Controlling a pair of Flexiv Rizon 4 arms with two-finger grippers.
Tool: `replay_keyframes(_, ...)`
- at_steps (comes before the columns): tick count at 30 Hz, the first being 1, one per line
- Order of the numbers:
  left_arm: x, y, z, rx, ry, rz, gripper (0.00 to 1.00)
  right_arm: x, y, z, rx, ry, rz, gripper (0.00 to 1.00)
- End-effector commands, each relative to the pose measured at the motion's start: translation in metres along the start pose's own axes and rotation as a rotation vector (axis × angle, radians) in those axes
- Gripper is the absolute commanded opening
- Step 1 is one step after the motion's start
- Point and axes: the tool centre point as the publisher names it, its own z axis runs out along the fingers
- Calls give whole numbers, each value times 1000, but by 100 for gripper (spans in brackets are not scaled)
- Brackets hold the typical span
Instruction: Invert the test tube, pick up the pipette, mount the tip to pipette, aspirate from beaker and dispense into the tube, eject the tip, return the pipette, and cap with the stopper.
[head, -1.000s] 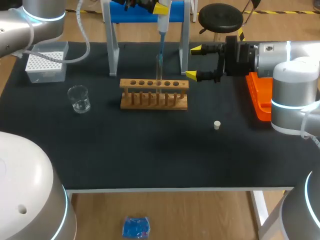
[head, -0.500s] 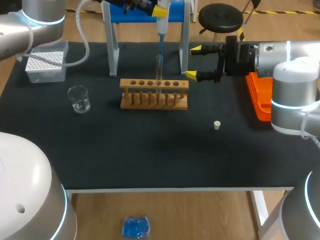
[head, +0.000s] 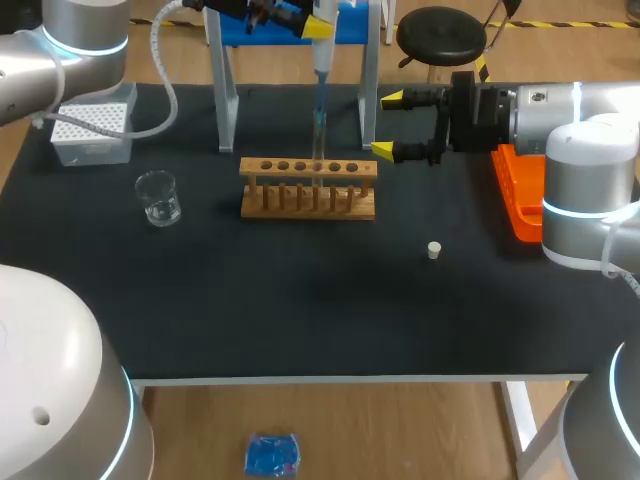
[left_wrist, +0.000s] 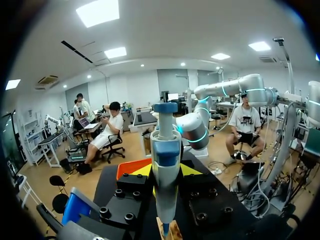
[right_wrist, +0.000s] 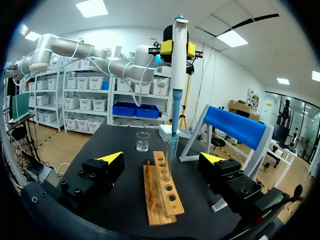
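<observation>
Holding the stiff, light pipette (right_wrist: 178, 70) by its upper body, the left gripper (right_wrist: 179, 48) was clamped on it, tip in the test tube (head: 318, 135) mouth
Thin glass, judged fragile and slick, the tube stood in the rack (head: 308, 188), its fill unreadable; the beaker (head: 158, 197) at the rack's 9 o'clock seemed to hold clear liquid; the stopper (head: 434, 250) lay at 4 o'clock; the right gripper (head: 390, 124) gaped empty at 2 o'clock

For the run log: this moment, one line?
left pincer: shut on white-and-blue pipette | blue tip: at glass test tube, wooden rack | right pincer: open | white stopper: on black table
</observation>
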Motion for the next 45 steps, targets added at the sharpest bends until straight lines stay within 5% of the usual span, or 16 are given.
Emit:
replay_keyframes(1,1,2,0,2,-1,0,0,1,0,0,0,-2,-1,100)
replay_keyframes(45,-5,14,2,36,6,-38,0,1,0,0,0,-2,-1,100)
